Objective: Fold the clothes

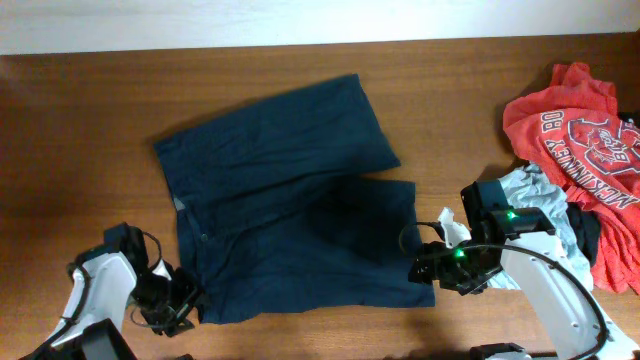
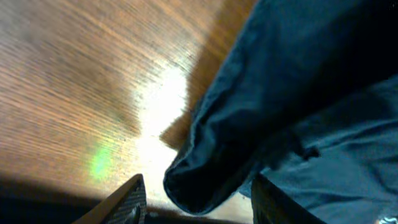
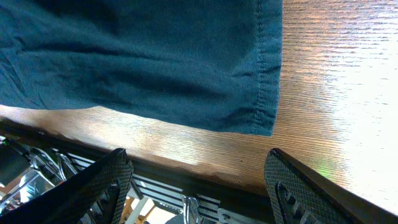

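The clothes [image 1: 290,200], dark navy-blue shorts, lie spread flat mid-table, waistband to the left and two wide legs to the right. My left gripper [image 1: 178,300] is at their near-left corner. In the left wrist view a bulging fold of that corner [image 2: 205,174] sits between the spread fingers [image 2: 134,200], with a gap on the left side, so my left gripper [image 2: 199,204] is open. My right gripper [image 1: 428,268] hovers at the near leg's hem corner [image 3: 258,106]. In its wrist view my right gripper [image 3: 199,186] is wide open, with nothing between the fingers [image 3: 106,186].
A heap of other garments lies at the right: a red printed T-shirt [image 1: 580,130], a pale cloth [image 1: 535,195] and something black [image 1: 588,235]. The table's near edge [image 3: 186,169] runs just under my right fingers. The wooden tabletop [image 1: 80,150] shows to the left.
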You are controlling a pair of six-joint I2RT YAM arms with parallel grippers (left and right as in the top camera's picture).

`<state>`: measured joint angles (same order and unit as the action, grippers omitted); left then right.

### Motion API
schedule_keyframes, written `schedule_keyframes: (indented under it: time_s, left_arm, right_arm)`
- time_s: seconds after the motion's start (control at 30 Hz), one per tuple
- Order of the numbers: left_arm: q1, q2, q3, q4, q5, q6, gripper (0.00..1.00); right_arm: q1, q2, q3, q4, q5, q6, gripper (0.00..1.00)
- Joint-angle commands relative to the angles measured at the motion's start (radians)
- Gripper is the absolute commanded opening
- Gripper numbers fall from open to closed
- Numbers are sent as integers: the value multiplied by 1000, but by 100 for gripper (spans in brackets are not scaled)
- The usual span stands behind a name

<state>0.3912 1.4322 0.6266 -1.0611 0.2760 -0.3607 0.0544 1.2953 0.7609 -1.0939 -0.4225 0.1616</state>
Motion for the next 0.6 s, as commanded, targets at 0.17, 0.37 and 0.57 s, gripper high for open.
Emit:
schedule_keyframes:
  time_s: [0.17,0.37,0.57]
  left_arm:
    - [5,-8,-10,-3,1,-5,49]
    - [5,-8,-10,34,23,-5,5]
    - [5,-8,-3,34,54,-5,0]
  right_arm:
    - [5,3,-5,3,-16,3,72]
    - [5,3,-5,12,-15,3,72]
    - [5,3,-5,14,-15,0,72]
